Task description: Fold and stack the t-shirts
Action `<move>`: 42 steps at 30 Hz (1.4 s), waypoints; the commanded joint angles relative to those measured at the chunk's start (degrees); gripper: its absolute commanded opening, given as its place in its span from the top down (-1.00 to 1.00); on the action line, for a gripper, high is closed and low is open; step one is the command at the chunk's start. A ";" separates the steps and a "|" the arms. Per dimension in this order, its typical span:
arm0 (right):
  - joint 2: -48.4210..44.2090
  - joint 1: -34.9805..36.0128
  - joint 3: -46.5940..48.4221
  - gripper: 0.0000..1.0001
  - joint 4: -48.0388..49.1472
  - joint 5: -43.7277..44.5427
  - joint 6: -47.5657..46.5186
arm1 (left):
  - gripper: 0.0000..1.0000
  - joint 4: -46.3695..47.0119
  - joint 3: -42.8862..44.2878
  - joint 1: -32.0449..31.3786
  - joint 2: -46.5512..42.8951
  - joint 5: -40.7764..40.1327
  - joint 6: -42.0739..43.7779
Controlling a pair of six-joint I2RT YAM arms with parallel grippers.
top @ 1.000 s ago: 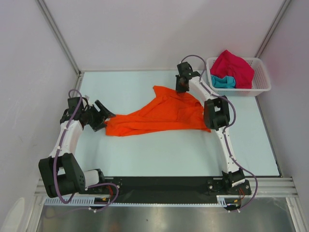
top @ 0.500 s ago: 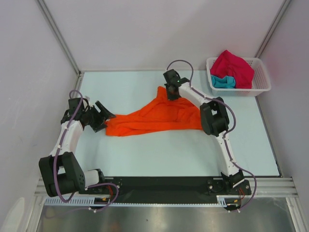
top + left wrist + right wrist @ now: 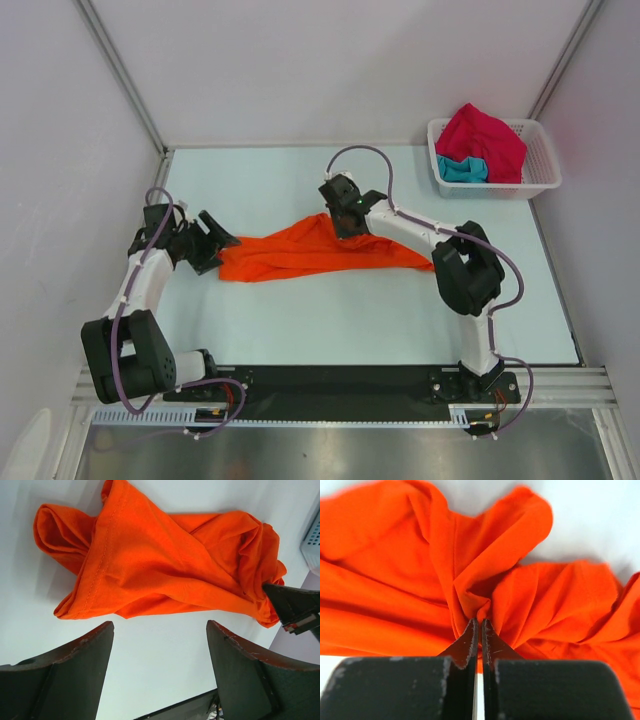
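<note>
While the right claw [image 3: 480,624] pinches only a thin fold of the orange shirt [image 3: 300,255], the cloth could slip free; the left claw [image 3: 208,240] hangs spread beside the shirt.

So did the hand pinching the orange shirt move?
Yes. The right gripper slid left and toward the arm bases, away from the white basket, dragging the orange t-shirt along.

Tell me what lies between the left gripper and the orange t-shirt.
Bare table separates the left gripper from the orange t-shirt, clearest in the left wrist view.
</note>
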 commanded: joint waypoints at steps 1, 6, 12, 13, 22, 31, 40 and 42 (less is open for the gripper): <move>-3.18 1.02 -3.34 1.00 1.51 1.42 4.31 | -0.60 2.38 -0.68 0.43 0.35 1.43 0.06; -6.34 3.74 -5.89 1.00 0.89 1.86 6.51 | -0.60 2.91 -0.68 0.43 0.62 1.87 -0.46; -3.90 3.74 -3.27 0.26 -0.95 3.26 5.81 | -0.60 3.17 -0.68 0.51 0.80 2.22 -0.47; -3.19 3.48 -1.00 0.18 -1.56 3.96 5.11 | -0.60 3.17 -0.68 0.43 0.79 2.22 -0.47; 7.35 0.14 13.95 0.01 -3.85 4.14 0.19 | -0.60 2.91 -1.56 0.52 -0.52 1.70 -0.46; 12.38 -4.43 18.36 0.03 -4.82 4.58 -2.19 | -0.59 2.47 -0.33 0.43 0.44 0.73 -0.47; 12.29 -5.84 16.34 0.03 -3.42 3.71 -2.28 | -0.60 2.82 0.37 0.43 2.46 0.47 -0.55; 12.81 -5.84 16.43 0.03 -3.15 3.09 -2.10 | -0.59 2.82 0.37 0.43 2.55 0.38 -0.47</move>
